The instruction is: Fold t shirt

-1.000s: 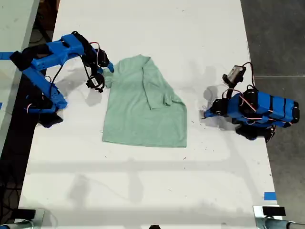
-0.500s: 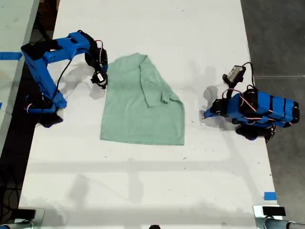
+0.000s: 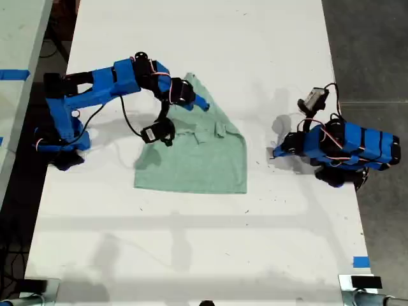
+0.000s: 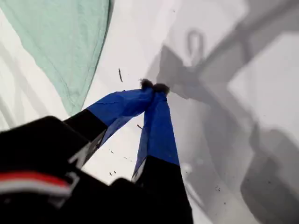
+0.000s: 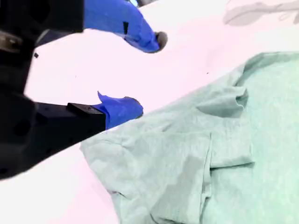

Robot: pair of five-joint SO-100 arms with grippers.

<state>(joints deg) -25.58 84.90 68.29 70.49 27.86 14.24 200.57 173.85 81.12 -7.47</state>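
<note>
The pale mint-green t shirt [image 3: 197, 159] lies flat on the white table [image 3: 191, 242], with a sleeve folded in over its middle. My second gripper [image 3: 201, 104] reaches from the exterior view's left over the shirt's top edge. In the second wrist view my second gripper [image 5: 145, 74] is open just above the cloth [image 5: 210, 154], with nothing between its fingers. My first gripper [image 3: 275, 153] rests low on the table off the shirt's edge on the exterior view's right, its arm folded up. The first wrist view shows it [image 4: 154, 87] shut on nothing, and a corner of the shirt [image 4: 65, 42] a little beyond.
Dark floor [image 3: 370, 51] runs beyond the table's edge on the exterior view's right. A strip of blue tape [image 3: 361, 261] sits near that edge, and another strip of blue tape [image 3: 13, 74] lies on the neighbouring surface at the exterior view's left.
My second arm has swung from beside the shirt's left edge, as the exterior view shows it, to over its top. The shirt slid slightly left. My first arm stayed put.
</note>
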